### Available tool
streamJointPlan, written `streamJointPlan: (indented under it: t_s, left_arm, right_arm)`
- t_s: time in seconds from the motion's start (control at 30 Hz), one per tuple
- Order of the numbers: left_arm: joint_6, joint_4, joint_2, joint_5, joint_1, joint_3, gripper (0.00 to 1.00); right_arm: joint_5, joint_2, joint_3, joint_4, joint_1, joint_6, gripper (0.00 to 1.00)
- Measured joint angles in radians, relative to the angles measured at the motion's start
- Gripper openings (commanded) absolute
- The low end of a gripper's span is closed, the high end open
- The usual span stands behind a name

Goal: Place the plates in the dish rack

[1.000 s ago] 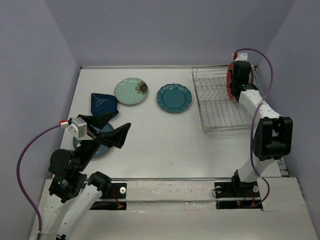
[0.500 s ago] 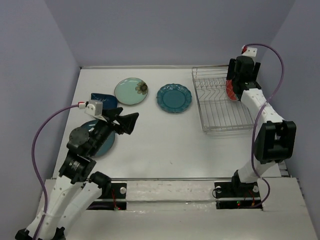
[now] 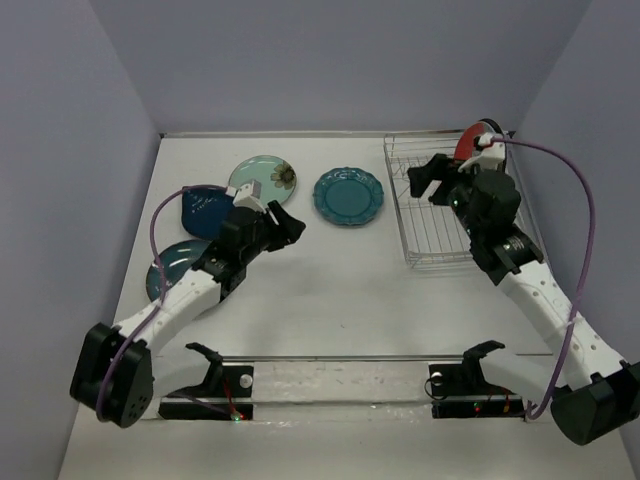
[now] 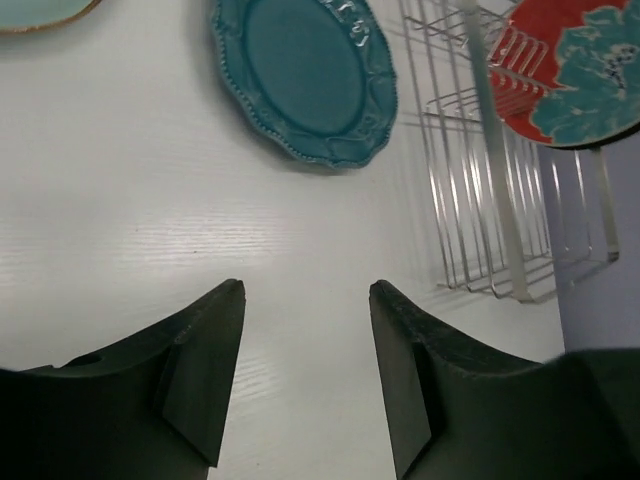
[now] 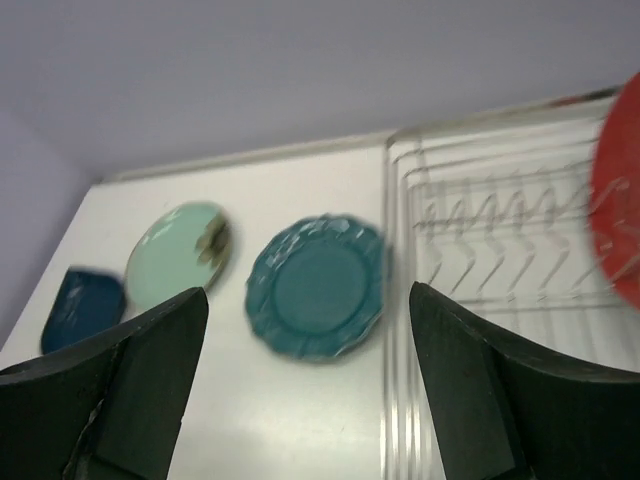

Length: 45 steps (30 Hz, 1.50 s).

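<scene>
The dish rack (image 3: 445, 215) (image 4: 470, 180) (image 5: 500, 240) stands at the back right. A red plate with a teal flower (image 3: 470, 142) (image 4: 572, 78) (image 5: 622, 200) stands upright in its far right end. A scalloped teal plate (image 3: 348, 195) (image 4: 305, 80) (image 5: 318, 285) lies flat on the table left of the rack. Further left lie a mint plate (image 3: 258, 172) (image 5: 180, 255), a navy plate (image 3: 203, 208) (image 5: 85, 305) and a blue-teal round plate (image 3: 172, 270). My left gripper (image 3: 283, 228) (image 4: 305, 290) is open and empty over bare table near the scalloped plate. My right gripper (image 3: 428, 178) (image 5: 308, 292) hangs open and empty above the rack's left part.
Purple walls close in the white table (image 3: 330, 280) on the left, back and right. My left forearm (image 3: 190, 295) stretches over the blue-teal plate. A metal rail (image 3: 340, 358) runs along the near edge between the arm bases.
My right gripper opened and let go of the red plate, now standing in the rack, then drew back leftward. My left arm reached out from the near left toward the scalloped plate.
</scene>
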Motion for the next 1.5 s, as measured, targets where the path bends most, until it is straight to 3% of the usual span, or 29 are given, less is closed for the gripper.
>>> streamJointPlan:
  t_s: [0.27,0.67,1.03,1.13,1.17,1.2,1.5]
  left_arm:
    - [-0.087,0.076,0.374,-0.127,0.000,0.161,0.60]
    - [-0.154,0.179,0.887,-0.114,0.018,0.423,0.65]
    - [-0.221,0.286,1.059,-0.091,0.026,0.571,0.40]
    - [-0.254,0.341,1.081,-0.075,0.030,0.569,0.24]
    - [-0.264,0.357,1.084,-0.072,0.030,0.564,0.09]
    - [-0.273,0.373,1.085,-0.070,0.030,0.555,0.06]
    - [-0.328,0.544,0.966,-0.065,0.021,0.389,0.06]
  right_arm:
    - [-0.186,-0.179,-0.341,-0.015,0.080,0.134,0.85]
    - [-0.309,-0.275,-0.434,0.015,0.093,0.195,0.85]
    - [-0.352,-0.247,-0.476,0.067,0.095,0.224,0.85]
    - [-0.355,-0.240,-0.476,0.075,0.099,0.224,0.85]
    - [-0.356,-0.240,-0.476,0.081,0.101,0.224,0.85]
    - [-0.357,-0.240,-0.476,0.084,0.101,0.224,0.85]
    - [-0.369,-0.225,-0.476,0.089,0.101,0.224,0.85]
